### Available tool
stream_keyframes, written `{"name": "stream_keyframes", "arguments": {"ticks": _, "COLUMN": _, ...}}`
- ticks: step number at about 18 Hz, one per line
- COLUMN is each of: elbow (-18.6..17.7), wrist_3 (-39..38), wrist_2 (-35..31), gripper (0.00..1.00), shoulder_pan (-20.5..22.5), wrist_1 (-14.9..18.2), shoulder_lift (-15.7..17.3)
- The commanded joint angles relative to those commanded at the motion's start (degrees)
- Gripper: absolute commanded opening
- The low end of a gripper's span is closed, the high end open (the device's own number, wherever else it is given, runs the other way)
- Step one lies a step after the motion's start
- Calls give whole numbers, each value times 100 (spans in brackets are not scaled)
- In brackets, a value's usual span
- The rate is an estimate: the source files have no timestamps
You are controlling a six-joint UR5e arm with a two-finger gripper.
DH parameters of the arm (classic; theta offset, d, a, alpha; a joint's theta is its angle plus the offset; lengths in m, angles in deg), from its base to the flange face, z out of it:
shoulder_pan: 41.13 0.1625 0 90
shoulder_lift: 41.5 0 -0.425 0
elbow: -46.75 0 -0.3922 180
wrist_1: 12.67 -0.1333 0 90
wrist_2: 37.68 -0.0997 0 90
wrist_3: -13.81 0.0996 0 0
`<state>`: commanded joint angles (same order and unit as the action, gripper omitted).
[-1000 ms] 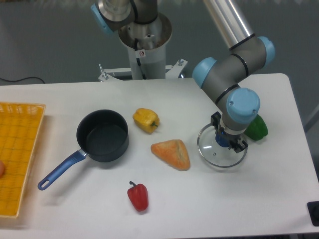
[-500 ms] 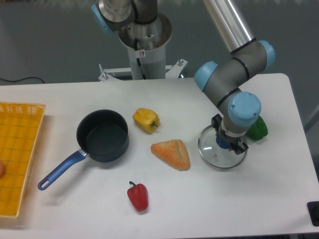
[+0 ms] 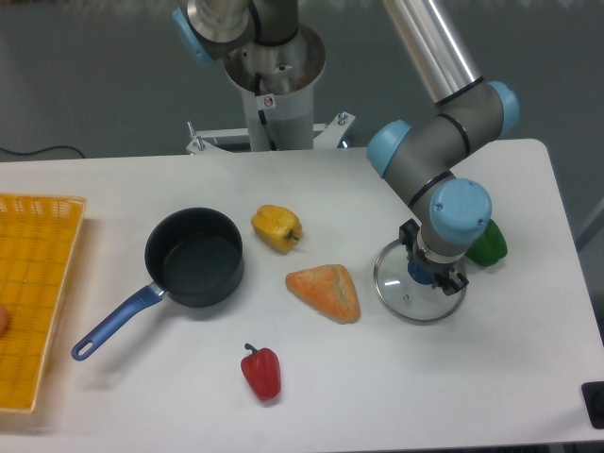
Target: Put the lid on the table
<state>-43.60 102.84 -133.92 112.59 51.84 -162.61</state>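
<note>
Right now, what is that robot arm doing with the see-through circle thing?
The robot's gripper is down on the blue knob of the glass lid, at the right side of the white table. The lid looks flat and very low, at or just above the tabletop, between the orange wedge and the green pepper. The pot it belongs to sits open farther left. Whether the gripper has let go cannot be seen.

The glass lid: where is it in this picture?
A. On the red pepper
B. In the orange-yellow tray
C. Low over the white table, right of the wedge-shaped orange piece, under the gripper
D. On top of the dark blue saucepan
C. The lid sits at the table surface right of the orange wedge, with the gripper at its blue knob; the saucepan stands open, without a lid.
</note>
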Motion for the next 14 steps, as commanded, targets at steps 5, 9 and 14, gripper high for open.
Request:
{"name": "stream_keyframes", "arguments": {"ticks": 5, "elbow": 0, "wrist_3": -9, "wrist_2": -9, "gripper": 60, "shoulder_pan": -9, "wrist_1": -9, "shoulder_lift": -26}}
{"name": "stream_keyframes", "arguments": {"ticks": 9, "elbow": -9, "wrist_3": -9, "wrist_2": -9, "gripper": 62, "shoulder_pan": -9, "wrist_1": -26, "shoulder_lift": -26}}
{"name": "stream_keyframes", "arguments": {"ticks": 14, "elbow": -9, "wrist_3": -9, "wrist_2": -9, "gripper": 75, "shoulder_pan": -9, "wrist_1": -26, "shoulder_lift": -26}}
